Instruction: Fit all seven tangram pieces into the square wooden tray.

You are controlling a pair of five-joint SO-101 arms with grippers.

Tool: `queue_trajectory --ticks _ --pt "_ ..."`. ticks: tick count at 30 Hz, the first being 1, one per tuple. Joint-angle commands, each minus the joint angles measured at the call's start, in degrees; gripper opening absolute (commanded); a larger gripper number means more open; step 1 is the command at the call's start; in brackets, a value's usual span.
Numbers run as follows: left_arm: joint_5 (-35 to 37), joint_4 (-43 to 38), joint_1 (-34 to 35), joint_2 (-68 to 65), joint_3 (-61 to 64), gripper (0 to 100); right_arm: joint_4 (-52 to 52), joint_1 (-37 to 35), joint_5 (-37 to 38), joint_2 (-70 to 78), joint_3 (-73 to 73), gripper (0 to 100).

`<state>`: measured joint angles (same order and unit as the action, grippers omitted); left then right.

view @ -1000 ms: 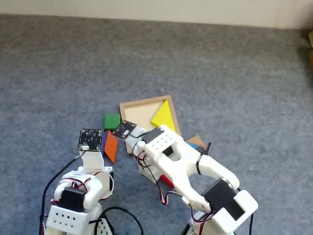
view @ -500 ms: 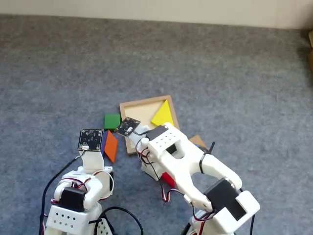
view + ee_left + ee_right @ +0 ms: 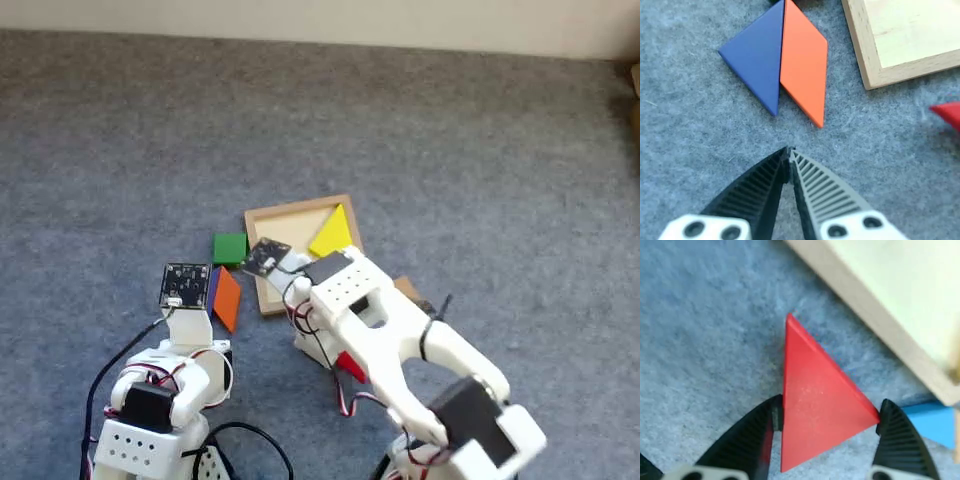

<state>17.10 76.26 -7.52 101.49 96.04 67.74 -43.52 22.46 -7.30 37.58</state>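
Observation:
The square wooden tray lies mid-table with a yellow triangle in its right part. My right gripper is shut on a red triangle, one finger on its long side and the other at its corner, just off the tray's rim. A light blue piece lies beside it. My left gripper is shut and holds nothing, a short way from a dark blue triangle and an orange parallelogram that lie edge to edge. A green square sits left of the tray.
The right arm's body hangs over the tray's near edge and hides the carpet there. A brown piece peeks out at its right, and a red bit shows beneath it. Open grey carpet surrounds the tray on the far side.
The right arm has swung a little to the right and its wrist has moved forward toward the tray. The left arm has kept still.

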Motion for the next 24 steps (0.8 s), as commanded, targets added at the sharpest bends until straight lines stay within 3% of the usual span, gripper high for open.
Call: queue_trajectory --ticks 1,6,13,24 --pt "-0.09 0.26 0.48 2.42 1.19 1 0.66 1.89 0.53 -7.16 -2.77 22.0" --pt "-0.09 0.26 0.48 2.42 1.19 1 -1.01 5.14 0.97 -8.92 -4.18 22.0" --pt "-0.09 0.26 0.48 2.42 1.19 1 -10.95 6.11 15.47 -8.84 -6.99 22.0" --pt "-0.09 0.26 0.48 2.42 1.19 1 -22.73 5.93 28.31 -1.80 -7.08 22.0"
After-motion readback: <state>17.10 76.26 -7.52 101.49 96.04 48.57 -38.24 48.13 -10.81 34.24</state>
